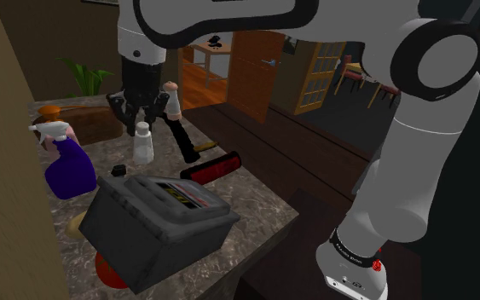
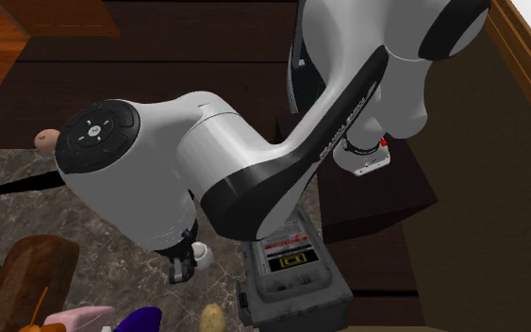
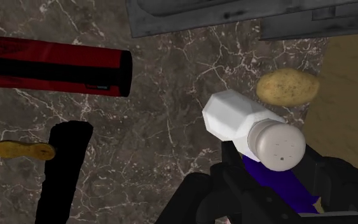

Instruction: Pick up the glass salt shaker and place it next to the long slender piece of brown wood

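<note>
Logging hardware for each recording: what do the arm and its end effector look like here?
The arm is glossy white with rounded links, dark grey joints and black bands. One round dark joint cap carries small white marks; a link bears dark lettering. A small red dot marks one link's end. The end effector is all black, two-fingered.

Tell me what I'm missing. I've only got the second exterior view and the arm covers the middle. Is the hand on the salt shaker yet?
Observer: Yes. In the shoulder view the hand hangs right over the white salt shaker, which it holds above the marble counter.
Operator: Open or shut?
Observer: Shut on the shaker. In the wrist view its fingers are clasping the shaker.
Operator: Anything close by?
Observer: A red-and-black tool lies to the shoulder view's right of the shaker, apart from it.
</note>
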Available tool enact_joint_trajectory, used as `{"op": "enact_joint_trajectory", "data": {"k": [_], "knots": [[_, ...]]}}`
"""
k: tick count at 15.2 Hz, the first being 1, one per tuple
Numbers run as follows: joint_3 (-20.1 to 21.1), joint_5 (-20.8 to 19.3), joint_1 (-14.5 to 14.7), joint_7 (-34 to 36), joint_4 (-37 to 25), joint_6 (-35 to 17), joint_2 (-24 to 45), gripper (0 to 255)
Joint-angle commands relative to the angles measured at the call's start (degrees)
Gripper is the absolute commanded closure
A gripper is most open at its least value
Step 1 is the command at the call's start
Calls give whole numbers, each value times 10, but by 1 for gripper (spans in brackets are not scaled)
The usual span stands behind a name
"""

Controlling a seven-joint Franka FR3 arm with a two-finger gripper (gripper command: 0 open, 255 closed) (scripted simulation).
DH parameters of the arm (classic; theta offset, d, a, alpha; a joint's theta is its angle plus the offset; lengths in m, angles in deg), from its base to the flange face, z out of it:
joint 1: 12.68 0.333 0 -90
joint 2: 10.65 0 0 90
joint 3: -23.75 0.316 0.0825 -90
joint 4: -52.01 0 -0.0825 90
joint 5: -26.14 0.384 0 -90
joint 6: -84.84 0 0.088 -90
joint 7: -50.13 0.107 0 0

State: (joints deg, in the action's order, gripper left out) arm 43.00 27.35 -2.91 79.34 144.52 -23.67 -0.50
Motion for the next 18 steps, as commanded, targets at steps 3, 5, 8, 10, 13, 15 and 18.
{"op": "enact_joint_trajectory", "data": {"k": [3,5,8,10,13,15,18], "knots": [[-9,0,-13,-22,-29,17,14,255],[-18,-2,-25,-43,-53,27,31,255],[-30,-4,-42,-74,-97,43,61,255],[-37,-6,-53,-93,-131,56,84,255],[-44,-8,-64,-113,-163,64,111,255],[-45,-8,-65,-114,-145,47,109,255],[-45,-7,-66,-116,-120,24,107,255]]}}
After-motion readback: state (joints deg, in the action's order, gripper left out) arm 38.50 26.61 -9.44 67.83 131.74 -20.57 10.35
